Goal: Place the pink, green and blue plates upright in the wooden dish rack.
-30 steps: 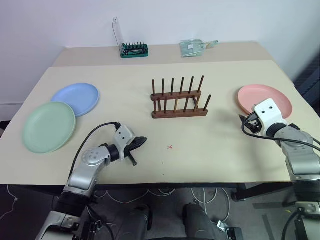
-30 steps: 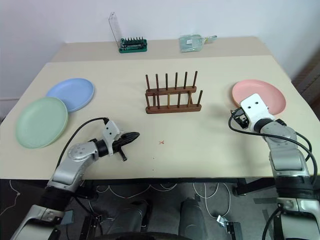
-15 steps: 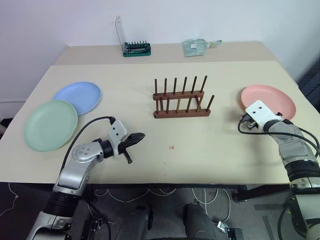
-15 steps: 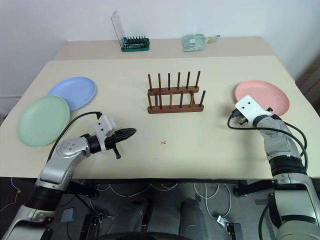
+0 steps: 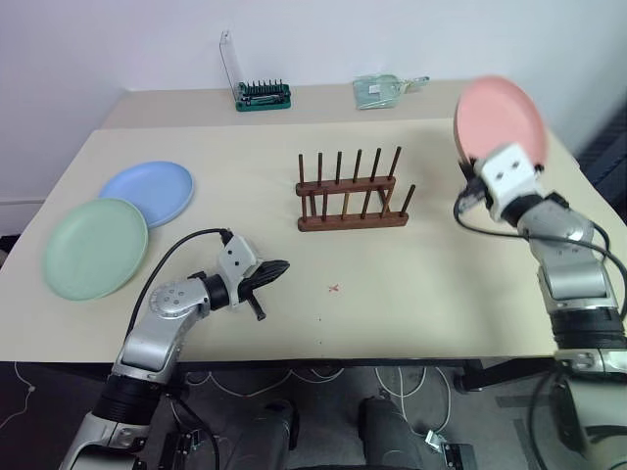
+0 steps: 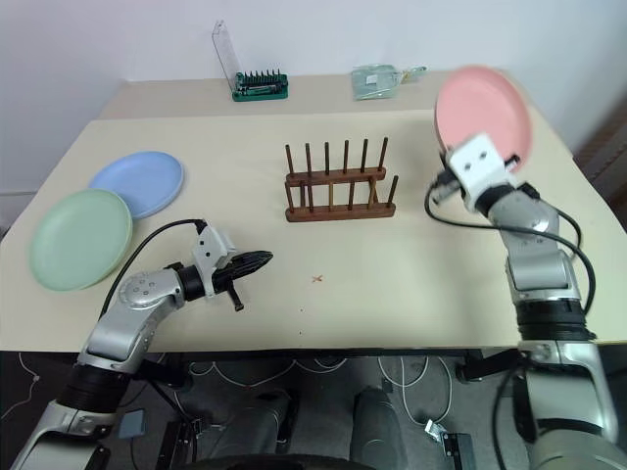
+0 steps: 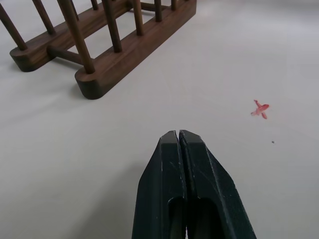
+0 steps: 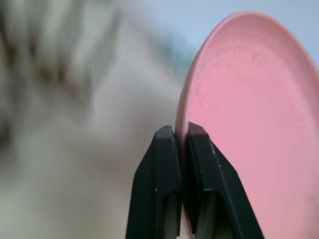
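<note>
The pink plate (image 5: 499, 117) hangs in the air, lifted off the table and tilted up on edge to the right of the wooden dish rack (image 5: 351, 194). My right gripper (image 8: 181, 133) is shut on its rim. The rack stands empty at the table's middle. At the far left the blue plate (image 5: 148, 192) and the green plate (image 5: 95, 247) lie flat, the green one nearer and overlapping the blue one's edge. My left gripper (image 7: 178, 138) is shut with nothing in it, low over the table in front of the rack, near a small red cross (image 7: 260, 108).
A green tool holder with a clear upright panel (image 5: 257, 91) and a clear plastic bag (image 5: 384, 90) sit on the back table. The table's right edge (image 5: 578, 162) is close beside my right arm.
My right gripper closed on the pink plate's rim and lifted it off the table, up and leftward, tilting it on edge. The left gripper stayed about where it was.
</note>
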